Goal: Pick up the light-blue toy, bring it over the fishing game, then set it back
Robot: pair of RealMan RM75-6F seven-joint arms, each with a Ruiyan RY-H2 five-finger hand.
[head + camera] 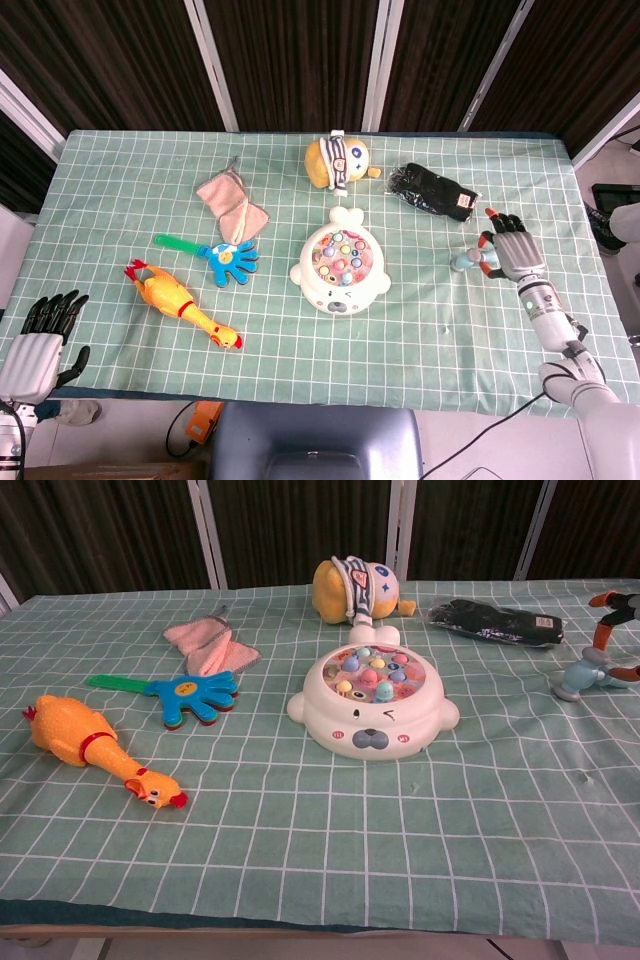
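At the 3 o'clock side of the bench (120,170), the light-blue toy (472,259) lies on the checked cloth, well apart from the fishing game (341,265) at centre. Right hand (511,254) is at the toy's outer end, fingers spread and curving around it; chest view shows orange-tipped fingers (603,635) above and beside the toy. Contact looks likely, but I cannot tell whether a grip has closed. The toy appears to rest on the cloth, not lifted.

Left hand (45,335) is over the bench's near-left corner at 8 o'clock, fingers loosely apart, holding nothing.

Progress, as judged: the reach is made and the grasp is being set. Remaining: secure the toy, lift, carry it toward 9 o'clock until over the fishing game, then return and set it down.
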